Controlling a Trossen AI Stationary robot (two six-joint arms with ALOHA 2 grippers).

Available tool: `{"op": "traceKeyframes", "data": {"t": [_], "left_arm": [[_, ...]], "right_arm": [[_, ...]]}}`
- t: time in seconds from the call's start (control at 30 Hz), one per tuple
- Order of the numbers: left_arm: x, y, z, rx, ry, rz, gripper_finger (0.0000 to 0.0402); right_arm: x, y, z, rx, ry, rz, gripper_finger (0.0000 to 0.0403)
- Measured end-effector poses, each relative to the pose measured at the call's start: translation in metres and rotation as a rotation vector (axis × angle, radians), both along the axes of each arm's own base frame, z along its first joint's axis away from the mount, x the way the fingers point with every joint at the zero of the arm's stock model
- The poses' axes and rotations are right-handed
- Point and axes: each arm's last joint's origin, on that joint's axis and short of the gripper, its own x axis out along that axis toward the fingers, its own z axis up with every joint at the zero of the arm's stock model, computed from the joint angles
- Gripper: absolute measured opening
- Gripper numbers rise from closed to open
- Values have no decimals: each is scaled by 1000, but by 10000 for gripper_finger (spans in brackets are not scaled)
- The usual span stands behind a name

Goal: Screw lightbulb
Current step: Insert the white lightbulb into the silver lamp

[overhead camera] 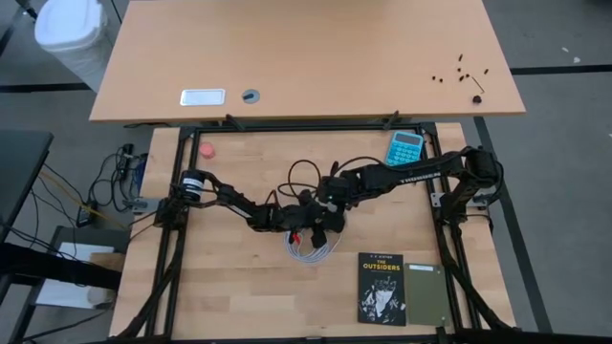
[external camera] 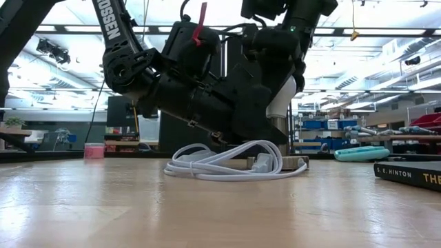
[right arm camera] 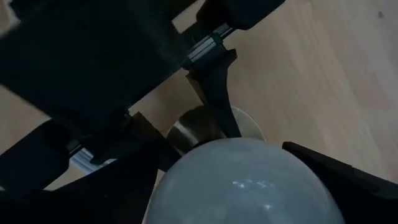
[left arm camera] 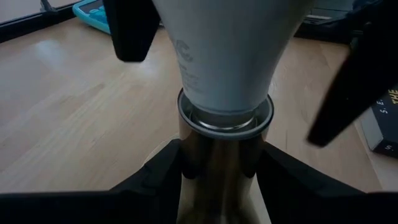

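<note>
The white lightbulb (left arm camera: pixel 230 56) stands upright with its base down in the rim of a silvery socket (left arm camera: pixel 225 118). My left gripper (overhead camera: pixel 304 222) is shut on that socket at mid-table. My right gripper (overhead camera: pixel 330 205) comes down from above and is open. Its fingers (left arm camera: pixel 132 31) stand on either side of the bulb's globe (right arm camera: pixel 242 186), and a clear gap shows at the one finger (left arm camera: pixel 354 93). In the low view the bulb (external camera: pixel 279 103) shows white between the dark arms, above a coiled white cable (external camera: pixel 234 165). My left gripper pinches the socket's silvery body (left arm camera: pixel 217 162), just below its rim, between its two fingers (left arm camera: pixel 165 171). The fingers come nearly level from the table's left. The socket stands upright with the bulb in its top; its lower end is hidden by the fingers.
The white cable (overhead camera: pixel 311 247) lies coiled just nearer than the grippers. A blue calculator (overhead camera: pixel 404 148) lies at the far right, a black book (overhead camera: pixel 382 287) at the near right, and a small pink thing (overhead camera: pixel 206 150) at the far left. A second table (overhead camera: pixel 306 57) stands beyond.
</note>
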Motion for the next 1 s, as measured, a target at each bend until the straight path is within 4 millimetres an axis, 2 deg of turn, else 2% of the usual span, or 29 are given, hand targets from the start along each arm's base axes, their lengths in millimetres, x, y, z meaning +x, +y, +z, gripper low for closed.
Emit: {"op": "traceKeyframes", "data": {"t": [0.3, 0.57, 1.0], "left_arm": [[0, 0, 0, 0, 1, 0, 177], [0, 0, 0, 0, 3, 1, 178], [0, 0, 0, -4, 4, -13, 178]], "right_arm": [[3, 8, 24, -61, -17, 41, 341], [2, 8, 32, -89, 5, 89, 341], [-3, 15, 30, -189, 79, 461, 343]]}}
